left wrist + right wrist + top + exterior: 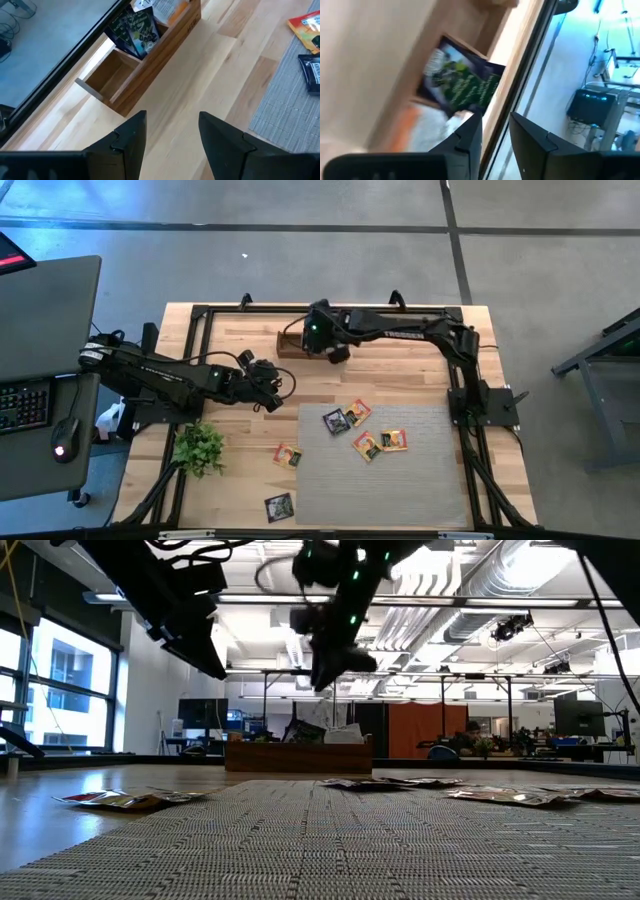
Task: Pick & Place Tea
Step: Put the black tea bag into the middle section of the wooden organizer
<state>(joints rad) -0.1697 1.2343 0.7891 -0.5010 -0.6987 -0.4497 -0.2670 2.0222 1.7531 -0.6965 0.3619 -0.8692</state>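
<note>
Several flat tea sachets lie loose: a dark one [336, 420], orange-yellow ones [367, 445] [392, 440] and another [357, 412] on the grey mat, plus one [288, 455] and a dark one [280, 505] on the bare wood. More sachets stand in a small wooden box [295, 340] at the table's far side, among them a dark one [462, 82] [135, 27]. My right gripper [496, 117] [335, 352] hovers open above the box's right end, holding nothing. My left gripper [172, 117] [272, 388] is open and empty over bare wood, nearer than the box.
A green plant [200, 448] stands near the table's left near corner. The grey woven mat [400, 480] covers the right near part of the table. A black frame [330, 308] runs around the table top. Bare wood [390, 380] lies between box and mat.
</note>
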